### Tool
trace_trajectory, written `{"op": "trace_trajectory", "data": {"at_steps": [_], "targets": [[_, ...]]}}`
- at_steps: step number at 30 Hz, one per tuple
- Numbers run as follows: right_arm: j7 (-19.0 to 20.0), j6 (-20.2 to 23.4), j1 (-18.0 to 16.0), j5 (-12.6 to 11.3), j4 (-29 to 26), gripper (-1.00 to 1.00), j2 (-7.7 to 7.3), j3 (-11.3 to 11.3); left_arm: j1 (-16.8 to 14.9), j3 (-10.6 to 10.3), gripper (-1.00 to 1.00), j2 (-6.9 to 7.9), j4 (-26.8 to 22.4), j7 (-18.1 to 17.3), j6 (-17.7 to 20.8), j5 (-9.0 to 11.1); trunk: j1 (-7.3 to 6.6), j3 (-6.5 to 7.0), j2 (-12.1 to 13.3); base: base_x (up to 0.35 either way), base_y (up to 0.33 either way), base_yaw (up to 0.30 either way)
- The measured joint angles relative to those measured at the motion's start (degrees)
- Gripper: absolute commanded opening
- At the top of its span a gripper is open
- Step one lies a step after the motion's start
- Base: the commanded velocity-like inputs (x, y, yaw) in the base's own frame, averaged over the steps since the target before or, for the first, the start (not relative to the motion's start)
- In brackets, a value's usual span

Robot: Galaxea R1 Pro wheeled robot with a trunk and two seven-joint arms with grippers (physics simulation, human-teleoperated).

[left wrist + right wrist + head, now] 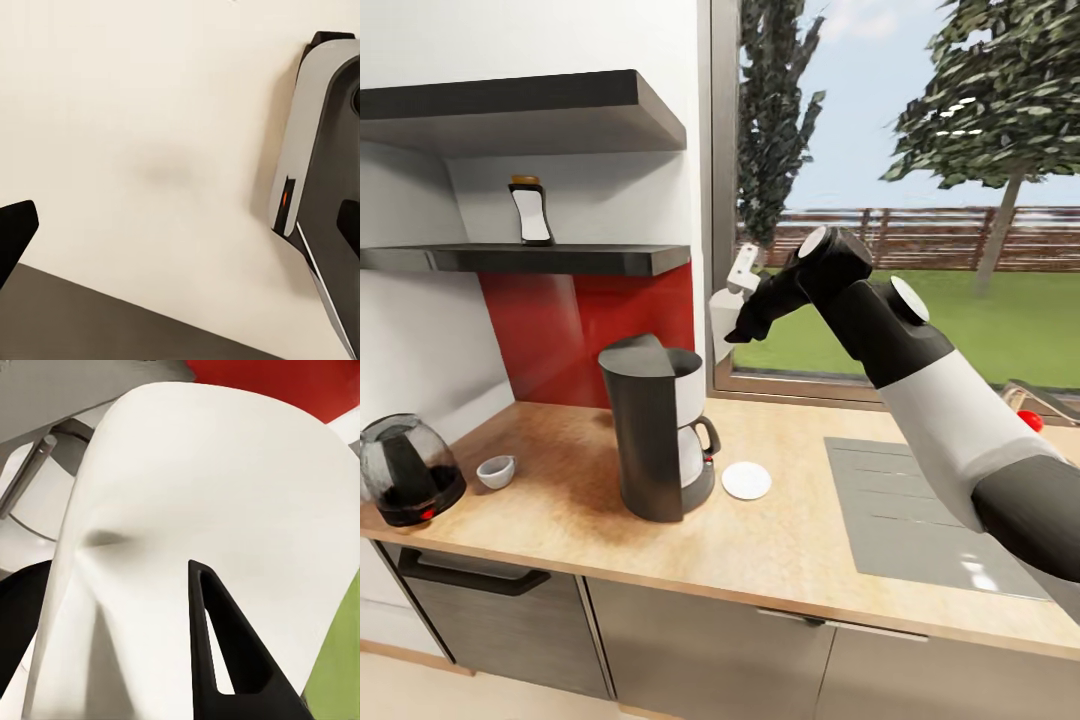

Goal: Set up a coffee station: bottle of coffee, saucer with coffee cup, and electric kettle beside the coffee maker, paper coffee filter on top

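The dark coffee maker [658, 440] stands mid-counter. My right gripper [733, 328] is raised above and to its right, in front of the window, shut on a white paper coffee filter [721, 318]; the filter [210, 487] bulges wide over one black finger [214, 660]. A white saucer [746, 481] lies just right of the coffee maker. The small coffee cup [496, 471] and the glass electric kettle [405, 483] sit at the counter's left end. The bottle of coffee [531, 211] stands on the lower shelf [590, 260]. My left gripper [180, 229] hangs open over pale floor.
A grey cooktop panel [920, 510] is set into the wooden counter [560, 520] at the right, with a red object [1032, 420] at its far edge. A red backsplash and the window frame stand behind the coffee maker. My robot's grey base [322, 172] is beside the left gripper.
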Motion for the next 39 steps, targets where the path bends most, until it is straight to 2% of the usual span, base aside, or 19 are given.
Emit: {"op": "trace_trajectory", "data": {"at_steps": [16,23,33,39], "targets": [[0.0,0.0,0.0,0.4,-1.9,-1.00,-0.15,0.0,0.0,0.0,1.00,0.00,-0.1,0.1,0.0,-0.1,0.00,0.29,0.0,0.001,0.000,0.235],[0.0,0.0,0.0,4.7,-1.7,-1.00,-0.49,0.2,0.0,0.0,1.00,-0.08,-0.2,0.1,0.0,-0.1,-0.01,0.72,0.0,0.125,-0.016,0.211],[0.0,0.0,0.0,5.4,-1.5,-1.00,-0.76,0.2,0.0,0.1,1.00,-0.13,-0.2,0.1,0.0,-0.1,-0.01,0.87,0.0,0.030,-0.012,0.033],[0.0,0.0,0.0,5.5,-1.4,-1.00,-0.95,0.3,0.0,0.1,1.00,-0.17,-0.2,0.1,0.0,-0.1,-0.01,0.87,0.0,0.138,-0.154,0.001]]}}
